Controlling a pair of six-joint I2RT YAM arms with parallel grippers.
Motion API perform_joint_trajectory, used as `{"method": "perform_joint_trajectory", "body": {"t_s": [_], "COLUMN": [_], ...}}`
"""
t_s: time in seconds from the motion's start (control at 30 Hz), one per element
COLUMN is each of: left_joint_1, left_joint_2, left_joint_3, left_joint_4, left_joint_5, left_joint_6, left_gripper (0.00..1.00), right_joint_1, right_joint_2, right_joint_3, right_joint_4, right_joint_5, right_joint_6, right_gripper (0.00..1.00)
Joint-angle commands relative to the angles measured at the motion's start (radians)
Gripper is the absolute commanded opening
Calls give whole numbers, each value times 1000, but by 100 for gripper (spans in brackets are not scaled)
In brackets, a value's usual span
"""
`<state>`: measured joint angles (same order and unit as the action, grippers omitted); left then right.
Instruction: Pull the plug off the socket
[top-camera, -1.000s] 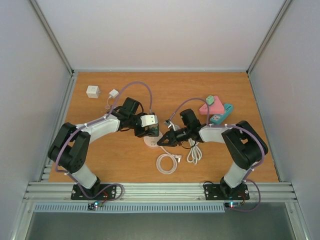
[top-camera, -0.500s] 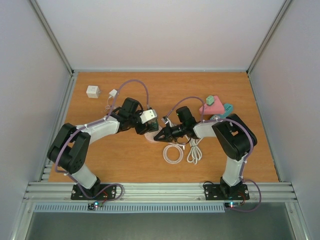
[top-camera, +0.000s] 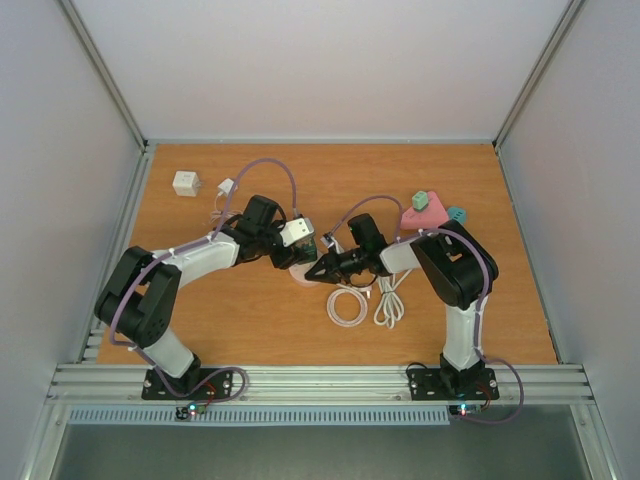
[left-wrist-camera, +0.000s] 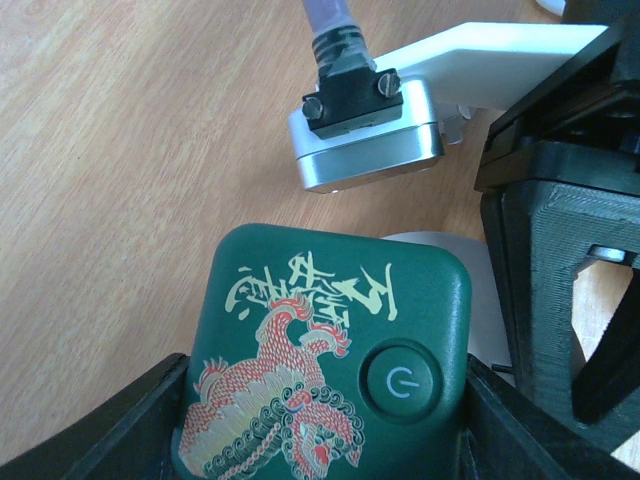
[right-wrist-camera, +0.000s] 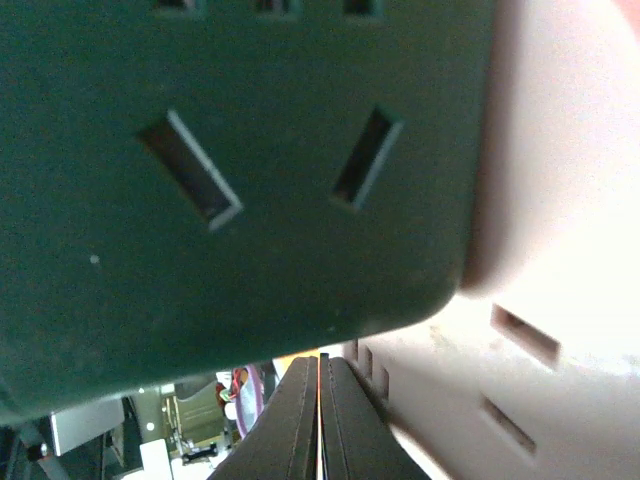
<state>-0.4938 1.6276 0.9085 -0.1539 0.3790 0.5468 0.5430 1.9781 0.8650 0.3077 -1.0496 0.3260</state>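
Note:
A green cube plug (left-wrist-camera: 325, 360) with a dragon print and a power button sits on a pale pinkish-white round socket (top-camera: 300, 278). My left gripper (left-wrist-camera: 320, 425) is shut on the cube, with one finger on each side of it. In the top view the left gripper (top-camera: 300, 252) is over the socket. My right gripper (right-wrist-camera: 320, 420) is shut and empty. Its tips lie at the seam between the green plug (right-wrist-camera: 230, 180) and the pale socket (right-wrist-camera: 560, 200). It reaches the socket from the right in the top view (top-camera: 320, 272).
Two coiled white cables (top-camera: 348, 305) lie just right of the socket, under the right forearm. Pink and teal power strips (top-camera: 425, 215) lie at the back right. A white charger cube (top-camera: 186, 183) and a small white plug (top-camera: 227, 187) lie at the back left.
The right arm has folded and pushed its shut tips left against the socket. The left gripper and plug shifted slightly back. The round cable coil slid right.

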Motion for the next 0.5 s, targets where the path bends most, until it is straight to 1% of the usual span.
{"method": "perform_joint_trajectory", "body": {"t_s": [0.0,0.3,0.47], "left_joint_1": [7,18,18], "left_joint_2": [-5,18,11], "left_joint_3": [4,74,82], "left_joint_4": [-48,-119,-128], "left_joint_5": [18,109,97], "left_joint_6": [-38,-58,-42], "left_gripper": [30,29,29], "right_joint_1": [-13,-28,-28], "right_joint_2": [39,65,78], "right_joint_3": [8,8,15], "right_joint_4": [1,-15,-32], "right_joint_5": [19,25,39], "right_joint_6": [19,15,1], "right_gripper": [3,3,3]}}
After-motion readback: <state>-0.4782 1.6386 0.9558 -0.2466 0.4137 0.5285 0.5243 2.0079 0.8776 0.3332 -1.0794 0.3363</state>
